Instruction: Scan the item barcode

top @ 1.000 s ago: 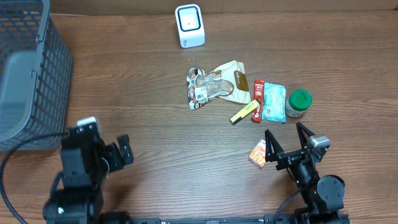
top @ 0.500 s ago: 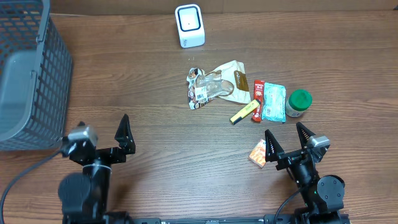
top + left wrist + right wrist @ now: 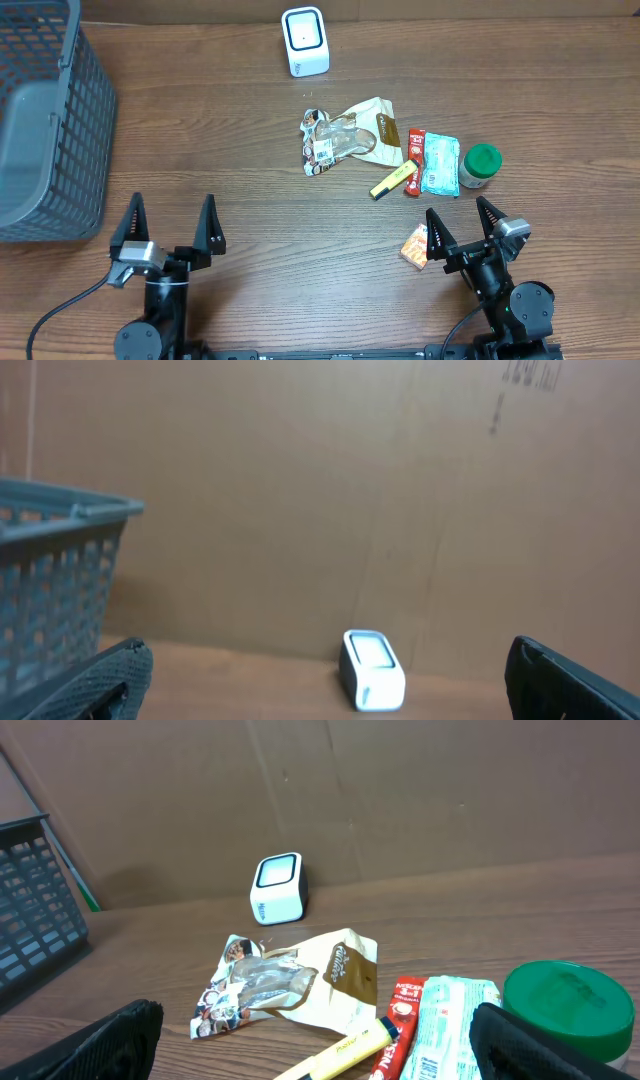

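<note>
Both jaws stand fully open and hold nothing. The left gripper [image 3: 172, 205] and the right gripper [image 3: 457, 208] sit at the near edge of the table [image 3: 250, 220], fingers pointing toward the far side.

Item count, overhead view: six.
- Five items form a cluster right of centre: one snack bag [image 3: 350, 138], one yellow highlighter [image 3: 393, 181], one red sachet [image 3: 414, 160], one teal packet [image 3: 440, 164] and one green-lidded jar [image 3: 481, 165].
- The highlighter, sachet and packet lie side by side, touching. The jar stands just beside the packet.
- The sixth item, one small orange packet [image 3: 415, 245], lies apart from the cluster, just beside the right gripper's inner finger. Contact cannot be confirmed.
- Print on the bag is too small to read.

One white scanner [image 3: 305, 41] stands near the far edge, well apart from the cluster. One blue-grey plastic basket [image 3: 60, 120] occupies the far-left corner.

Open room: bare wood lies between the scanner and the cluster, and a broad stretch runs from the left gripper to the bag.

View differences:
- Only the overhead view shows the orange packet.
- The left wrist view shows the scanner, the basket rim and a cardboard wall [image 3: 300, 480], but none of the six items.
- The right wrist view shows the cluster up close, the scanner behind it, and the basket at the left edge.
</note>
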Action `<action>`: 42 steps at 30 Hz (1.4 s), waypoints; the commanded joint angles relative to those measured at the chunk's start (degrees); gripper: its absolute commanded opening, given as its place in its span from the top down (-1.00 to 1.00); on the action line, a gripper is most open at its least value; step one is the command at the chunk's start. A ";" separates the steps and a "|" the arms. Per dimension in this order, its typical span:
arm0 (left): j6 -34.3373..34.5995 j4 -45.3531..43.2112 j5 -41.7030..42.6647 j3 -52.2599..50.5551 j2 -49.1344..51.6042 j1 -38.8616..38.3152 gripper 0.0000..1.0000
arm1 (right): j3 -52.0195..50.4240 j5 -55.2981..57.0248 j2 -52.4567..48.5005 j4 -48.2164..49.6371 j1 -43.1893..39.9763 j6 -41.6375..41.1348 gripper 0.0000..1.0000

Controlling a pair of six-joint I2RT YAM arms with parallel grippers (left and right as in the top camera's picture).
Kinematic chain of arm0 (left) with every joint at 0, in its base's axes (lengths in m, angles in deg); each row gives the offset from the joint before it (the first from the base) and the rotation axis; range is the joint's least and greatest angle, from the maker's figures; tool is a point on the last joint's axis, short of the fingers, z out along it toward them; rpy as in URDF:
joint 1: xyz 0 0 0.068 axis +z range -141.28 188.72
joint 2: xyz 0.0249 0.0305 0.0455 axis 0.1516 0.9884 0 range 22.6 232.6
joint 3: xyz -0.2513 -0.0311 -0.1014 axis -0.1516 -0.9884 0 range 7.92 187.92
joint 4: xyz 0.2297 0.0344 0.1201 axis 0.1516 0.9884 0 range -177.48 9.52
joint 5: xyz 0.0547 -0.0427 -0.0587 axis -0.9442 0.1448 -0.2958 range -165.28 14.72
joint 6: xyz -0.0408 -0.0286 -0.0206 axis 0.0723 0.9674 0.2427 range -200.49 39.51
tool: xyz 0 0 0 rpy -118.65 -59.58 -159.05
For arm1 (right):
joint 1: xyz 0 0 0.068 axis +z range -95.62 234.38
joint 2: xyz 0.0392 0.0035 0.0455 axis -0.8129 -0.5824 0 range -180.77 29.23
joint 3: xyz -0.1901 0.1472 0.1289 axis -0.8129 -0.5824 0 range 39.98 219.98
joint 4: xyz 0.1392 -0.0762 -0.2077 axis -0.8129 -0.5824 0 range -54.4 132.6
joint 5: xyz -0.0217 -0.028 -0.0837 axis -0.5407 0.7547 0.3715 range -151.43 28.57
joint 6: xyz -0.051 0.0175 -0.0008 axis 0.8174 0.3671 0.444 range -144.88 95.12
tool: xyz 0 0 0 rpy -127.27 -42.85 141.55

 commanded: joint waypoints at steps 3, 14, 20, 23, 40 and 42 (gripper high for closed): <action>0.37 0.11 0.59 -3.74 -1.14 -0.33 -1.00 | -0.59 -0.28 0.44 0.20 -0.11 -0.17 -1.00; -7.26 17.90 0.07 -4.37 -1.16 -0.33 -1.00 | -0.59 -0.26 0.44 0.20 -0.11 -0.15 -1.00; -11.69 17.70 -0.50 -4.37 -1.14 -0.33 -1.00 | -0.59 -0.26 0.44 0.20 -0.11 -0.15 -1.00; -11.67 17.68 -0.52 -4.37 -1.14 -0.33 -1.00 | -0.59 -0.26 0.44 0.20 -0.11 -0.15 -1.00; -11.67 17.68 -0.52 -4.37 -1.07 -0.33 -1.00 | -0.59 -0.28 0.44 0.20 -0.11 -0.17 -1.00; -11.67 17.68 -0.52 -4.37 -1.07 -0.33 -1.00 | -0.59 -0.26 0.44 0.20 -0.11 -0.17 -1.00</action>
